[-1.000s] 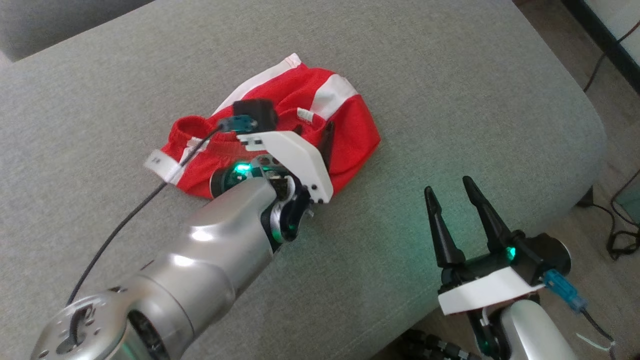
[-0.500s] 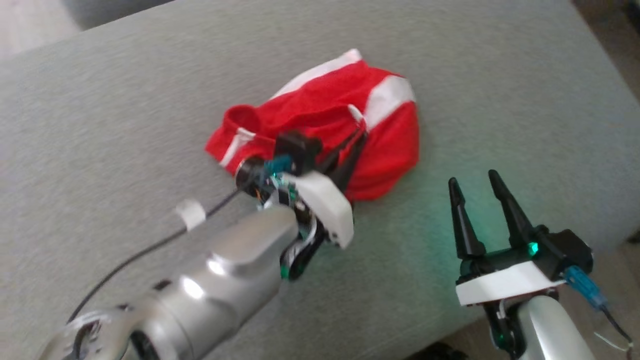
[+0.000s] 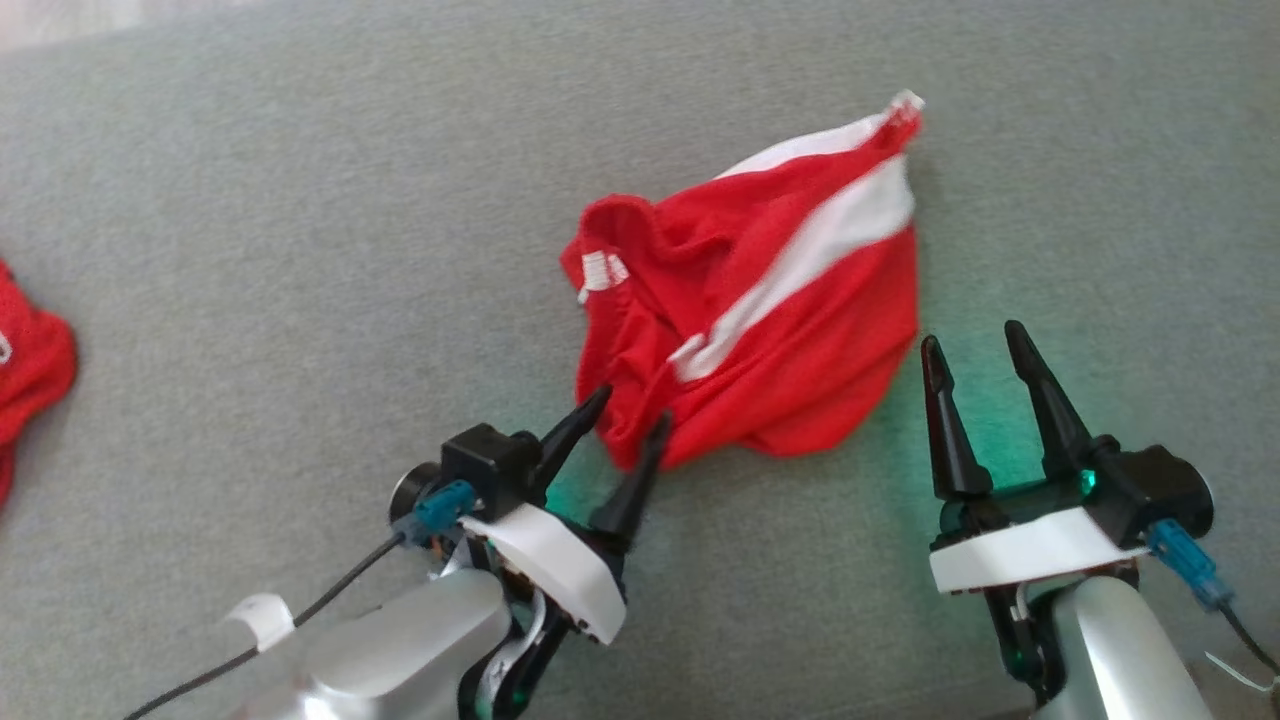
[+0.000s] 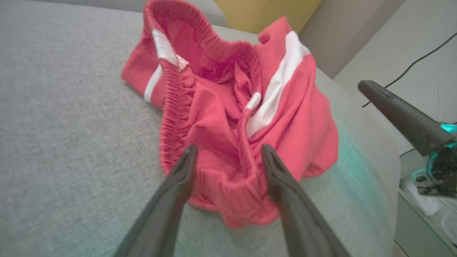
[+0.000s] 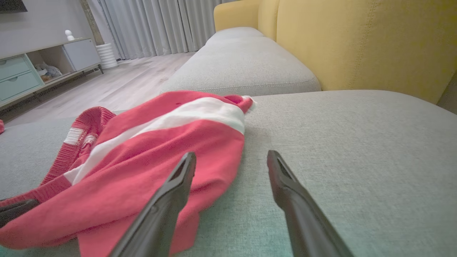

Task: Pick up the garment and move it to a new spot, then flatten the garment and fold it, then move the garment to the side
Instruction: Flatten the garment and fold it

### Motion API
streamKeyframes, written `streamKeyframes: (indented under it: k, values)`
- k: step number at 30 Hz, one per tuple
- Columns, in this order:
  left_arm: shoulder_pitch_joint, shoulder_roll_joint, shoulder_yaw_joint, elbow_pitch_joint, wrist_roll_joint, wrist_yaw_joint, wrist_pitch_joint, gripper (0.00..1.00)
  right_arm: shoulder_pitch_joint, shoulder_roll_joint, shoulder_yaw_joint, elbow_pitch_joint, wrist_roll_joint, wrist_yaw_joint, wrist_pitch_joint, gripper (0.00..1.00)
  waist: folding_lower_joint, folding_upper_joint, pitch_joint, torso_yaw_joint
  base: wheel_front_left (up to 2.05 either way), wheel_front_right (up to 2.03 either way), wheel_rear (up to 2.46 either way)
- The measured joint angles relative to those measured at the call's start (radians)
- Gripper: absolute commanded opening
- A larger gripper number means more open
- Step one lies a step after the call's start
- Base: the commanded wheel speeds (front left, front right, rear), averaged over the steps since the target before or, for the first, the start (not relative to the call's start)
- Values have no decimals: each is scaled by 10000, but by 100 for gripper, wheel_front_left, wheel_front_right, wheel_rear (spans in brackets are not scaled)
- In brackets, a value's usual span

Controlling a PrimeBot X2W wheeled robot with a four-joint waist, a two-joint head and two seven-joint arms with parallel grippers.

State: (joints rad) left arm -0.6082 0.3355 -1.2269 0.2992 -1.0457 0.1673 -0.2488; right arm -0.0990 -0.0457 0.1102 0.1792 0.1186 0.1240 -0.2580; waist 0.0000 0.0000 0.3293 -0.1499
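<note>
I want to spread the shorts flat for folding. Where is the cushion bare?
Widest bare patch: cushion between the red cloth at the left edge and the shorts. Another strip lies beyond the shorts. Crowded: the near side, left gripper at the shorts, right gripper beside them.

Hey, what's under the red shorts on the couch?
The red shorts lie crumpled straight on the grey cushion, which shows all round them. Whatever lies beneath their bunched folds is covered, so I cannot tell.
</note>
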Motion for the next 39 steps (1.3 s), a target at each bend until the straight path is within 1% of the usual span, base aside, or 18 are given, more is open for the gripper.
streamKeyframes:
  k: [2, 5, 6, 7, 10, 11, 14, 17, 20, 21, 22, 23, 24, 25, 26, 32, 34, 39]
  values:
    - [25, 77, -77, -324, 61, 40, 96, 100, -35, 0, -2, 2, -56, 0, 0, 100, 0, 0, 31, 171, 0, 0, 0]
    - [-102, 144, -79, -823, 372, 414, 136, 100, -101, 0, 0, 25, -58, 0, 0, 100, 0, 0, 17, 310, 0, 0, 0]
    - [-302, 196, -79, -1131, 558, 694, 288, 100, -119, -2, 2, 27, -92, 0, 0, 100, 0, 0, -29, 332, 0, 0, 0]
    - [-448, 242, -84, -1262, 673, 809, 374, 100, -119, -2, 4, 38, -132, 0, 0, 100, 0, 0, -53, 333, 0, 0, 0]
    - [-802, 324, -94, -1450, 828, 936, 637, 100, -118, -2, 13, 79, -142, 0, 0, 100, 0, 0, -96, 317, 0, 0, 0]
    - [-1162, 430, -230, -1450, 1035, 997, 1068, 100, -118, -2, 90, 92, -142, 0, 0, 100, 0, 0, -125, 251, 0, 0, 0]
    - [-1485, 529, -393, -1371, 1162, 951, 1709, 100, -118, -2, 176, 132, -128, 0, 0, 100, 0, 0, -142, 86, 0, 0, 0]
    - [-1556, 545, -562, -1208, 1223, 658, 2389, 100, -117, -2, 205, 130, -123, 0, 0, 100, 0, 0, -140, -107, 0, 0, 0]
    - [-1554, 560, -652, -1037, 1223, 548, 2755, 100, -115, -2, 205, 138, -29, 0, 0, 100, 0, 0, -137, -294, 0, 0, 0]
    - [-1555, 571, -652, -997, 1223, 525, 2755, 94, -115, -2, 207, 138, -27, 0, 0, 100, 0, 0, -135, -349, 0, 0, 0]
    - [-1555, 581, -652, -936, 1218, 523, 2757, 68, -115, -2, 213, 140, -25, 0, 0, 100, 0, 0, -133, -404, 0, 0, 0]
    - [-1554, 593, -652, -872, 1208, 523, 2757, 45, -115, -2, 217, 140, 4, 0, 0, 100, 0, 0, -133, -454, 0, 0, 0]
    - [-1554, 608, -650, -807, 1208, 523, 2755, 28, -114, -2, 221, 140, 63, 0, 0, 100, 0, 0, -132, -500, 0, 0, 0]
    - [-1553, 621, -646, -765, 1197, 523, 2750, 5, -114, -2, 228, 140, 77, 0, 0, 100, 0, 0, -133, -542, 0, 0, 0]
    - [-1552, 623, -644, -740, 1195, 523, 2736, 0, -113, -2, 236, 140, 79, 0, 0, 100, 0, 0, -135, -576, 0, 0, 0]
    - [-1540, 617, -639, -700, 1018, 324, 2713, 0, -105, -2, 247, 138, 151, 0, 0, 100, 0, 0, -152, -646, 0, 0, 0]
    - [-1534, 566, -566, -721, 1018, 199, 2378, 0, -95, -2, 245, 140, 151, 0, 0, 100, 0, 0, -170, -627, 0, 0, 0]
    - [-1738, 100, 104, -1103, 690, -393, 1532, 0, -100, -2, 230, 184, 151, 0, 0, 100, 1, 0, -194, -533, 0, 0, 0]
